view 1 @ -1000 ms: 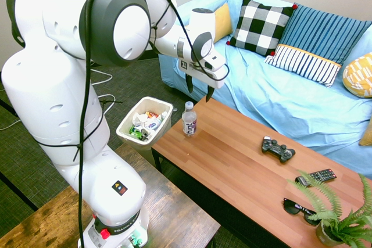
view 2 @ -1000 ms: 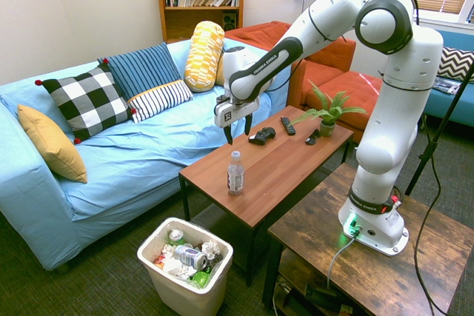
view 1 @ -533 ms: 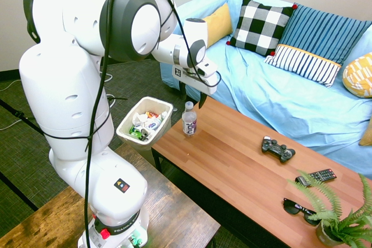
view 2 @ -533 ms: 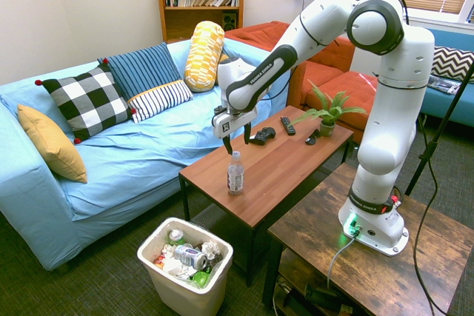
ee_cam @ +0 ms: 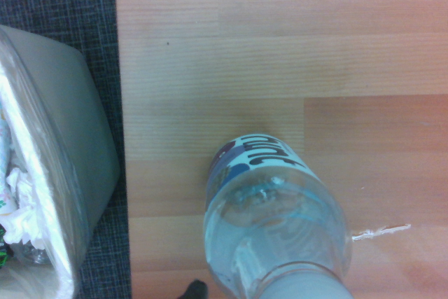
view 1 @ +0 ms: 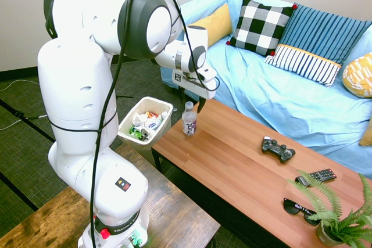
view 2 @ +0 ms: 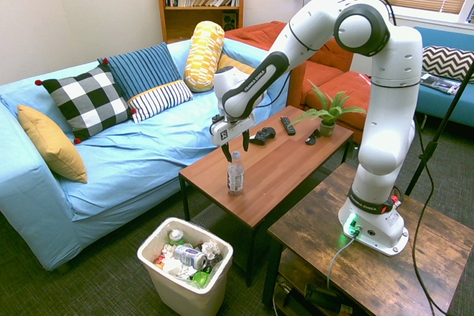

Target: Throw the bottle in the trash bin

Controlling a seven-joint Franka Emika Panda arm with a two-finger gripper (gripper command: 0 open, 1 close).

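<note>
From where I stood, the white arm reached over the wooden coffee table (view 2: 270, 172), its gripper (view 2: 237, 149) spread open around the top of the clear bottle (view 2: 235, 174), which stood upright near the table's end. I couldn't tell whether the fingers touched it. The trash bin (view 2: 187, 264), filled with wrappers and a can (view 2: 191, 258), sat on the floor just beyond that end. The blue sofa (view 2: 141, 146) ran along the table's far side from the arm.
</note>
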